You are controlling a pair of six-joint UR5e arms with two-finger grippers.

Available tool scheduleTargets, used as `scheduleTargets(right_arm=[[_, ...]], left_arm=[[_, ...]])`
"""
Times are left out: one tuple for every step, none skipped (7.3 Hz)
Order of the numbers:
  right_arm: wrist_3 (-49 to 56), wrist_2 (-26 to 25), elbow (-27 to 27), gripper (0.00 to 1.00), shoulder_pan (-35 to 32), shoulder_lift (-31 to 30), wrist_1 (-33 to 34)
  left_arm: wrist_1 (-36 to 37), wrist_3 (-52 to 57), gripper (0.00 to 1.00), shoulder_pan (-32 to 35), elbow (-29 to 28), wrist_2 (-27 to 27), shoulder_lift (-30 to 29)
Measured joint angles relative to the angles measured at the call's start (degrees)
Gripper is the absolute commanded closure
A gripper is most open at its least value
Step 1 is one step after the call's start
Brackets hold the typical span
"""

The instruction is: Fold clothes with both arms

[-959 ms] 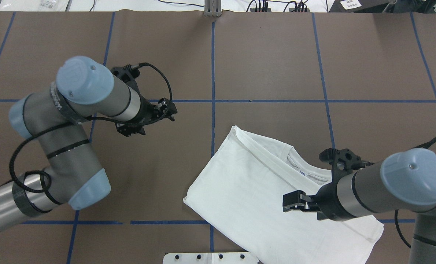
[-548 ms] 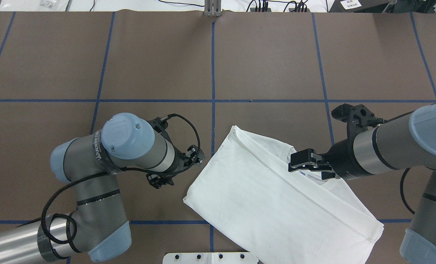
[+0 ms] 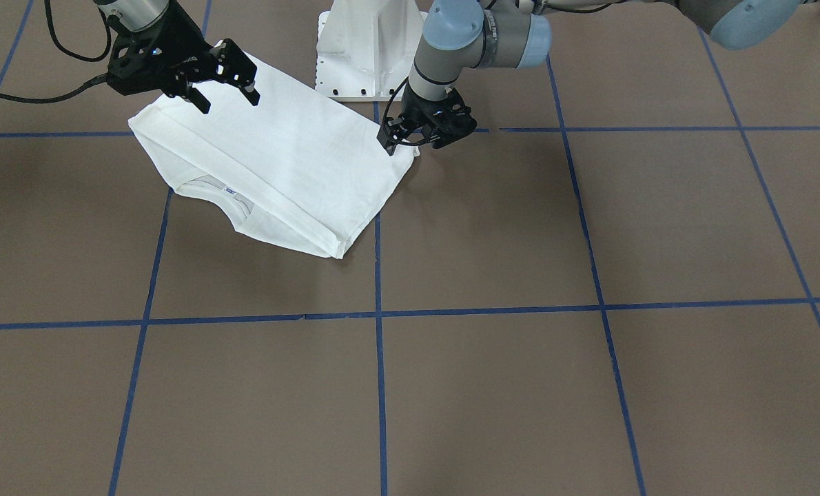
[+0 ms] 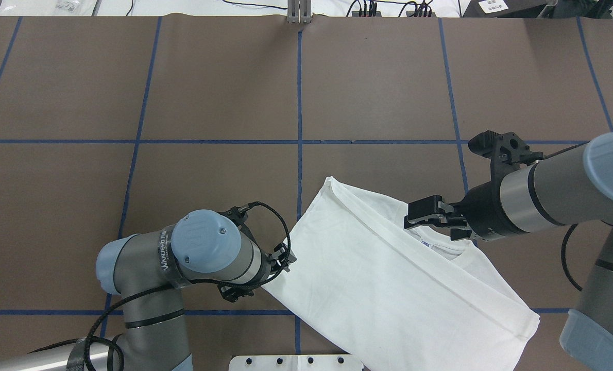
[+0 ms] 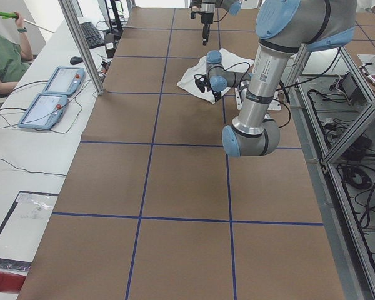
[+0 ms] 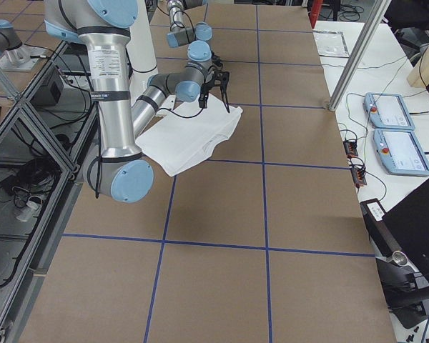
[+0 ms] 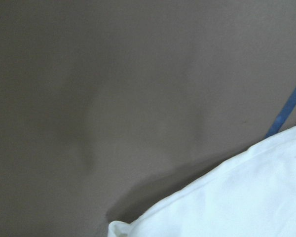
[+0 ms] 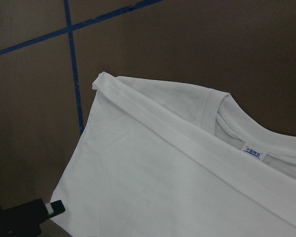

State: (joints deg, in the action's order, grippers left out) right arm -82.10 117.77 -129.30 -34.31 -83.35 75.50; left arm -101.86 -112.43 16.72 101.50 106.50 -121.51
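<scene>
Left gripper (image 4: 286, 257) is now at the near left corner of the shirt (image 4: 378, 278). A second ago it was well out over the bare desk (image 4: 208, 93), and half a second ago it was still short of the cloth. Its tips are right at the fabric's edge, but no view shows whether it is spread or closed, or whether it has caught any cloth; its own wrist camera sees only that corner poking in from below. The right gripper (image 4: 408, 216) has come up from over the body of the shirt to the collar (image 8: 266, 133) and has barely shifted in the last half second. It hangs above the neck opening near the small label (image 4: 426, 242), spread wide and holding nothing. The shirt has not moved: it lies flat and slantwise on the robot's right side of the desk, already folded narrower. The right arm is still, but the left is still moving in to the corner, so the next fold has not started. It probably waits on a firm pinch at the hem corner.
</scene>
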Motion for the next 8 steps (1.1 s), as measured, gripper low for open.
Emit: scheduleTargets(right_arm=[[0.0,0.0,0.0,0.00,-0.1,0.0,0.0],[0.0,0.0,0.0,0.00,-0.1,0.0,0.0],[0.0,0.0,0.0,0.00,-0.2,-0.1,0.0],[0.0,0.0,0.0,0.00,-0.2,-0.1,0.0],[0.0,0.0,0.0,0.00,-0.2,-0.2,0.1],[0.0,0.0,-0.1,0.00,-0.3,-0.3,0.2],[0.0,0.0,-0.1,0.00,-0.3,-0.4,0.2],[0.0,0.0,0.0,0.00,-0.4,-0.5,0.2]], left_arm=[[0.0,-0.6,0.39,-0.4,-0.2,0.0,0.0],[0.0,-0.8,0.56,-0.5,-0.3,-0.1,0.0],[0.0,-0.9,0.75,-0.5,-0.3,-0.4,0.0],[0.0,-0.9,0.96,-0.5,-0.5,-1.2,0.0],[0.0,-0.9,1.00,-0.5,-0.7,-2.0,0.0],[0.0,-0.8,1.00,-0.4,-0.7,-2.4,0.0],[0.1,-0.6,1.00,-0.1,-0.6,-2.5,0.0],[0.3,-0.4,1.00,1.1,-0.4,-2.5,0.0]])
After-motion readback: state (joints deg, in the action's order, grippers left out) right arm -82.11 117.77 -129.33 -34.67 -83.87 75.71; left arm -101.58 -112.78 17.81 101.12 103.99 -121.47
